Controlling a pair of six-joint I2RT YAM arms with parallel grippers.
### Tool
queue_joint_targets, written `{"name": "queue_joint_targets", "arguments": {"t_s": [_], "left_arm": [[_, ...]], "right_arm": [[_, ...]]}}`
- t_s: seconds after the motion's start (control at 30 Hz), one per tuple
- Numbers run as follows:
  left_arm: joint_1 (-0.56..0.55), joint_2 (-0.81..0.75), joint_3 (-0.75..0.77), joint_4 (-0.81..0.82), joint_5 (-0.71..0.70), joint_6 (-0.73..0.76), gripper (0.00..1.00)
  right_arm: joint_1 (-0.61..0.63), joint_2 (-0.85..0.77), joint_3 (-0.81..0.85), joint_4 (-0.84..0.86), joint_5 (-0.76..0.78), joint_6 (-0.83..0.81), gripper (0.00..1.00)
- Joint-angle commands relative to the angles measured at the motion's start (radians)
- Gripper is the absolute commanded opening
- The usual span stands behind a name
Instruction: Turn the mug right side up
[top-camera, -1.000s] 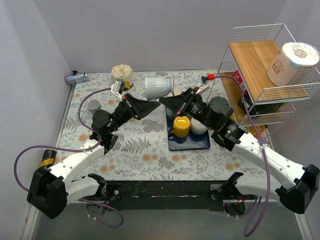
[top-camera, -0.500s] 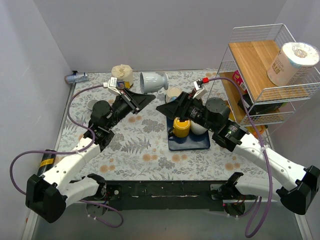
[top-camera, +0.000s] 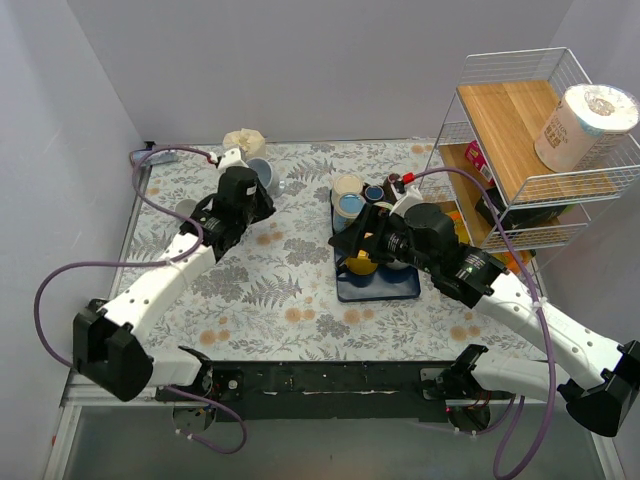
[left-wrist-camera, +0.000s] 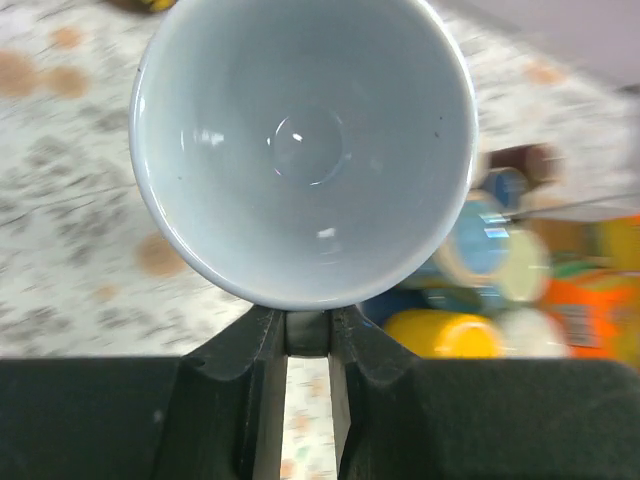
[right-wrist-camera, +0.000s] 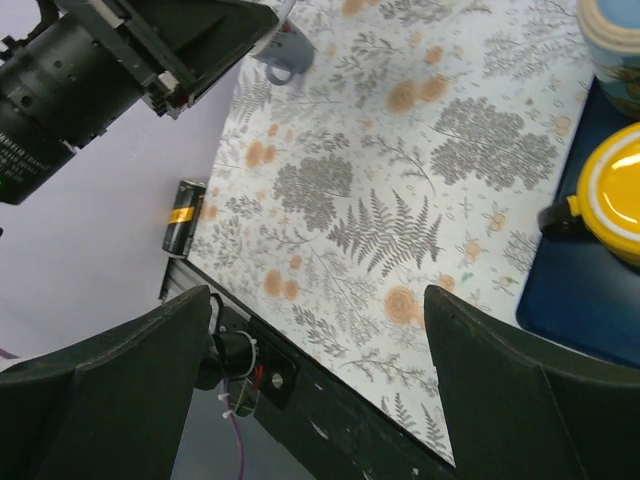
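The pale blue-white mug (left-wrist-camera: 305, 150) fills the left wrist view, its empty mouth facing the camera. My left gripper (left-wrist-camera: 307, 335) is shut on the mug's handle, which is pinched between the two fingers. From above, the mug (top-camera: 266, 172) is at the back left of the table, just past my left gripper (top-camera: 254, 188). My right gripper (top-camera: 352, 238) hangs over the tray's left side. In the right wrist view the right gripper (right-wrist-camera: 320, 390) is wide open with only the floral cloth between its fingers.
A blue tray (top-camera: 380, 288) holds a yellow cup (top-camera: 360, 262) and other cups. A small grey cup (top-camera: 185, 208) and a tan object (top-camera: 243, 140) stand at the back left. A wire shelf (top-camera: 520, 130) with a paper roll (top-camera: 585, 115) rises on the right. A battery (right-wrist-camera: 185, 215) lies off the left edge.
My right gripper opened, let go of the mug and drew back over the tray. My left arm carried the mug left and toward the back, turning it.
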Motion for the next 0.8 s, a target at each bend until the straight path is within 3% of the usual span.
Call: {"name": "queue_joint_targets", "arguments": {"t_s": [0.0,0.37,0.77], "left_arm": [[0.025,0.093,0.052,-0.187,-0.199,0.113,0.0],[0.194,0.196,-0.003,-0.2,-0.225,0.167,0.0],[0.311,0.285,-0.041,-0.006,-0.136,0.27,0.0]], "right_arm": [[0.002,-0.012,0.003,-0.116,0.07,-0.022,0.93],[0.002,-0.009,0.002,-0.172,0.124,-0.023,0.92],[0.002,-0.006,-0.018,-0.169,0.113,-0.031,0.94]]}}
